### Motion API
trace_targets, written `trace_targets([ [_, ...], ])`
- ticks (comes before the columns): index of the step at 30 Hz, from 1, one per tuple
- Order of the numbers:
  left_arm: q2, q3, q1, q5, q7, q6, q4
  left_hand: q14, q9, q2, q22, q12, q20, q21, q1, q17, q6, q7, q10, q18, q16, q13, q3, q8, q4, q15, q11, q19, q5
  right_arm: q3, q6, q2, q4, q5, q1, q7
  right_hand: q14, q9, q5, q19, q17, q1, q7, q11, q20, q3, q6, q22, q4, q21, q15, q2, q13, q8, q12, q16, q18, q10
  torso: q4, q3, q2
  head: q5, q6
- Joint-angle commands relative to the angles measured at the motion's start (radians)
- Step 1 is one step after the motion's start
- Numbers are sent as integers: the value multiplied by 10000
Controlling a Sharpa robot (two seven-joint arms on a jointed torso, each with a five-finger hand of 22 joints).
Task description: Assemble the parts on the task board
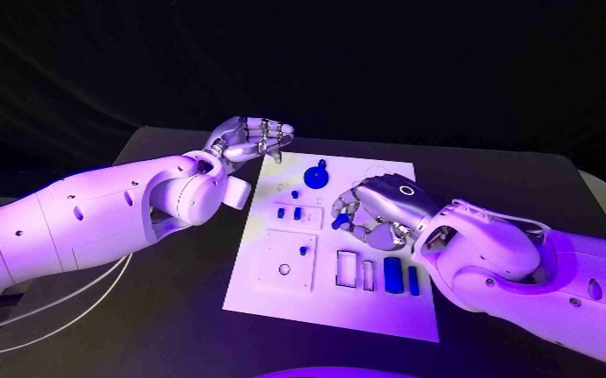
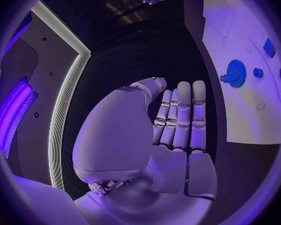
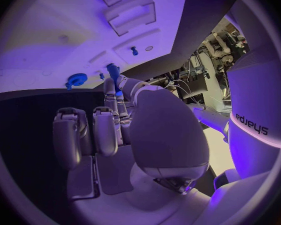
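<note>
Two robot hands work over the task board (image 1: 379,308): the right robot hand (image 1: 376,212) pinches a small blue part (image 3: 113,71) for placing, while the left robot hand (image 1: 253,140) waits empty, fingers loosely extended, at the board's far edge.

Right robot hand (image 1: 376,212) covers the middle of the board (image 1: 331,308) in head view; whatever sits under its palm is hidden. A small blue part (image 1: 341,219) shows at its fingertips, mostly covered by the fingers; in right wrist view the part (image 3: 114,76) sits between the thumb and a finger, shape too hidden to tell. Left robot hand (image 1: 253,140) at the board's far-left corner: fingers loosely extended, palm side not visible in head view. In left wrist view the board (image 2: 237,45) is cut by the circle's rim beyond the gear (image 2: 235,74). Small recesses near the gear are too small to tell.
</note>
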Motion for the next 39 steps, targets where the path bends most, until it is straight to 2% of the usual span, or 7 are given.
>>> trace_targets([
  [1, 46, 6, 12, 37, 68, 123, -4, -75, -12, 6, 13, 60, 9, -7, 8, -12, -1, 16, -64, 142, -43, -12, 64, 69, 20, 25, -5, -49, 26, -5, -334, 341, 45, 165, -119, 276, 403, 225, 53, 575, -14, -21, 15, -21, -65, 45, 97, 2168, -52, -12, -41, 36, 10, 77, -48, 36, -195, 42, -6, -5, -5, 46, -22],
  [6, 91, 6, 12, 37, 73, 137, -27, -75, -12, 6, 13, 60, 9, -7, 8, -12, -1, 16, -64, 142, -43, -12, 64, 69, 20, 25, -5, -49, 26, -15, -360, 1045, -130, 277, -423, 493, 405, 241, 100, 566, -19, -12, 31, -15, -68, 76, 92, 2160, -91, -35, -38, 33, 12, 87, -60, 34, -190, 51, 11, -9, -3, 87, -49],
  [12, 171, 6, 12, 37, 69, 151, -57, -75, -12, 6, 13, 60, 9, -7, 8, -12, -1, 16, -64, 142, -43, -12, 64, 69, 20, 25, -5, -49, 26, -77, -242, 1867, -719, 425, -851, 733, 404, 255, 147, 557, -34, -4, 44, -8, -69, 103, 83, 2152, -134, -60, -35, 29, 13, 94, -76, 27, -184, 50, 42, -23, -2, 180, -73],
  [16, 180, 6, 13, 37, 65, 156, -45, -75, -12, 6, 13, 60, 9, -7, 8, -12, -1, 16, -64, 142, -43, -12, 64, 69, 20, 25, -5, -49, 26, -108, -167, 2143, -1003, 471, -1049, 809, 401, 259, 159, 552, -49, -4, 49, -4, -69, 110, 76, 2147, -144, -74, -33, 27, 13, 94, -82, 19, -182, 46, 25, -23, 17, 259, -100],
  [19, 177, 6, 13, 37, 62, 154, -39, -75, -12, 6, 13, 60, 9, -7, 8, -12, -1, 16, -64, 142, -43, -12, 64, 69, 20, 25, -5, -49, 26, -128, -88, 2316, -1204, 493, -1172, 844, 400, 262, 169, 550, -58, -6, 54, 0, -69, 116, 70, 2146, -153, -79, -31, 26, 12, 93, -88, 15, -180, 42, 3, -7, 20, 317, -133],
  [28, 163, 6, 14, 37, 58, 153, -19, -75, -12, 6, 13, 60, 9, -7, 8, -12, -1, 16, -64, 142, -43, -12, 64, 69, 20, 25, -5, -49, 26, -163, 278, 2573, -1577, 378, -1303, 755, 401, 264, 178, 548, -53, -7, 58, 3, -68, 121, 64, 2144, -162, -85, -29, 26, 12, 93, -94, 18, -179, 38, 12, -4, 14, 377, -235],
  [39, 146, 6, 14, 37, 55, 153, -17, -75, -12, 6, 13, 60, 9, -7, 8, -12, -1, 16, -64, 142, -43, -12, 64, 69, 20, 25, -5, -49, 26, -174, 580, 2615, -1667, -18, -1328, 465, 399, 268, 191, 551, -63, -12, 64, 8, -67, 128, 55, 2148, -174, -76, -26, 25, 11, 92, -103, 13, -181, 32, 4, -2, 12, 398, -266],
])
